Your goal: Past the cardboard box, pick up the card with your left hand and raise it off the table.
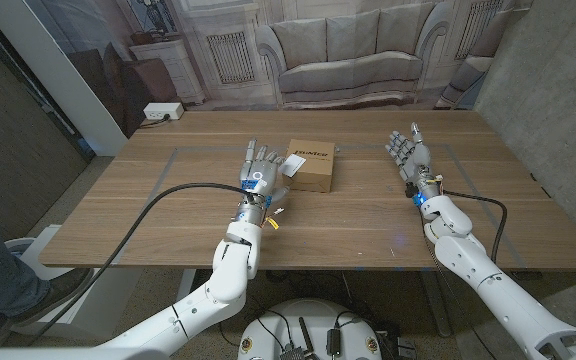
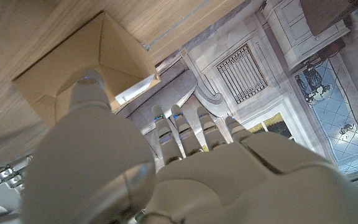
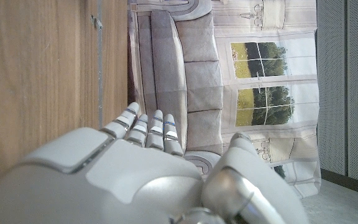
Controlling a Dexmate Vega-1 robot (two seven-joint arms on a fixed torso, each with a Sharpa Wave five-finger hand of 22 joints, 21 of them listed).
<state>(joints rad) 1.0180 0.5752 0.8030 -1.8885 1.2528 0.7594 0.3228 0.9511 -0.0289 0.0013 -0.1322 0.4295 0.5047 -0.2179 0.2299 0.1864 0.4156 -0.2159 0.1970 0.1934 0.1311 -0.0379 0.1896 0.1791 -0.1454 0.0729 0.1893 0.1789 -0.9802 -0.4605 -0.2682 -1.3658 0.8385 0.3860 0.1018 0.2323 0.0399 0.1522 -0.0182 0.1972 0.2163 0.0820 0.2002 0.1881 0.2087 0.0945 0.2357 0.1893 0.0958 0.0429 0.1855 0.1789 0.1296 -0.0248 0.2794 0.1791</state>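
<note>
your left hand (image 1: 259,170) is nearest, fingers apart, holding nothing, just beside the box (image 1: 309,164). the box label is too small to read. the card lies against the box, orientation unclear. your right hand (image 1: 408,152) is spread, empty.

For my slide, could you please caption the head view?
Left hand open beside the cardboard box; right hand open, apart on the wooden table.

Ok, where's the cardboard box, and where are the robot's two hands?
cardboard box (image 1: 310,166), head view, middle of its top face
left hand (image 1: 259,171), head view, back of the hand
right hand (image 1: 408,153), head view, middle of the hand
</note>
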